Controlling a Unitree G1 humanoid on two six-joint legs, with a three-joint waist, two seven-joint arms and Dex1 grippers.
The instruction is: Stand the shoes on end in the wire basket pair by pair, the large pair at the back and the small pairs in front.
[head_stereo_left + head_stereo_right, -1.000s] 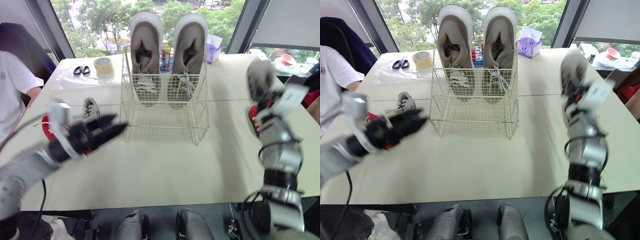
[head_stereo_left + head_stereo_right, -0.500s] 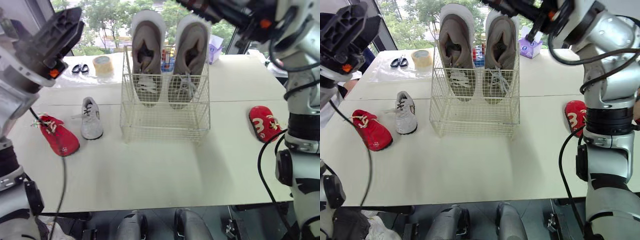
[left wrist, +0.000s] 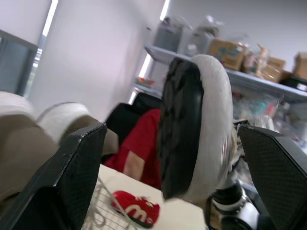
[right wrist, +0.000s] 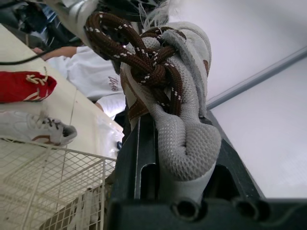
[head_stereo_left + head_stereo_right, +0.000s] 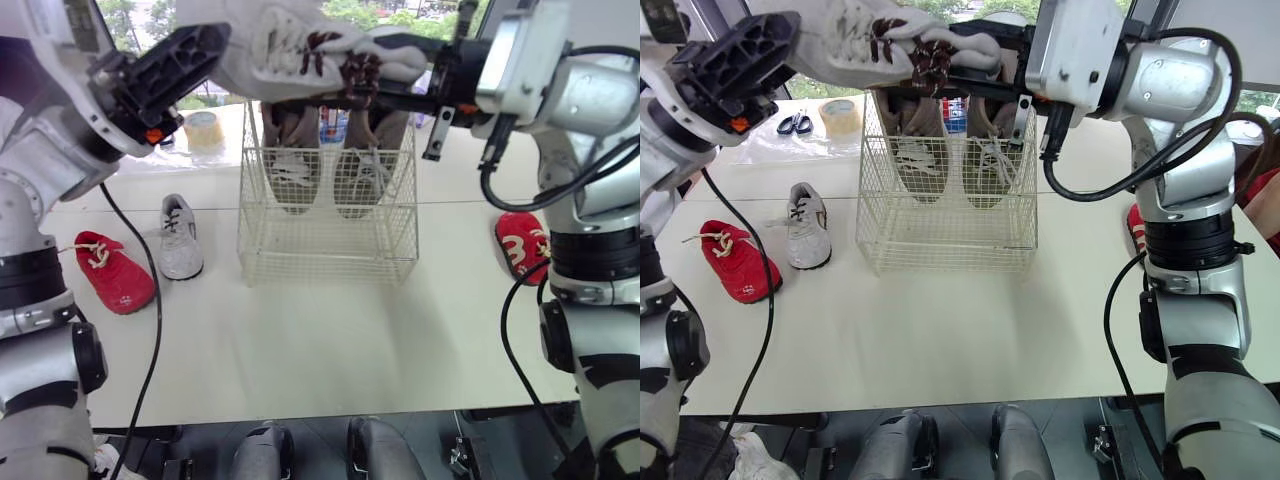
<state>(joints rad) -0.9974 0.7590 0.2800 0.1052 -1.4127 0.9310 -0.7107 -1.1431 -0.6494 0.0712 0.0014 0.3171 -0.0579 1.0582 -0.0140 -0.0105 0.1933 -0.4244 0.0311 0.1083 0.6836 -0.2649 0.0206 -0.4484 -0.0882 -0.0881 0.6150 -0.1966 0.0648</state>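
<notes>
A small grey shoe with brown laces (image 5: 320,45) hangs on its side high above the wire basket (image 5: 330,235). My right gripper (image 5: 350,75) is shut on its heel end, its black fingers (image 4: 139,158) pressing the upper. My left gripper (image 5: 215,45) is open, and the shoe's black sole (image 3: 184,124) sits between its spread fingers at the shoe's left end. The large beige pair (image 5: 290,150) stands on end at the back of the basket. On the table lie the other grey shoe (image 5: 180,240), a red shoe (image 5: 115,272) at the left and its mate (image 5: 522,245) at the right.
A tape roll (image 5: 205,130) and scissors (image 5: 795,123) lie on the table behind the basket at the left. A person in a white shirt (image 4: 91,72) sits at the table's left side. The front half of the basket holds no shoes.
Both arms have swung up from the table's sides. The right gripper has carried the grey shoe to above the basket, and the left gripper has come to the shoe's left end.
</notes>
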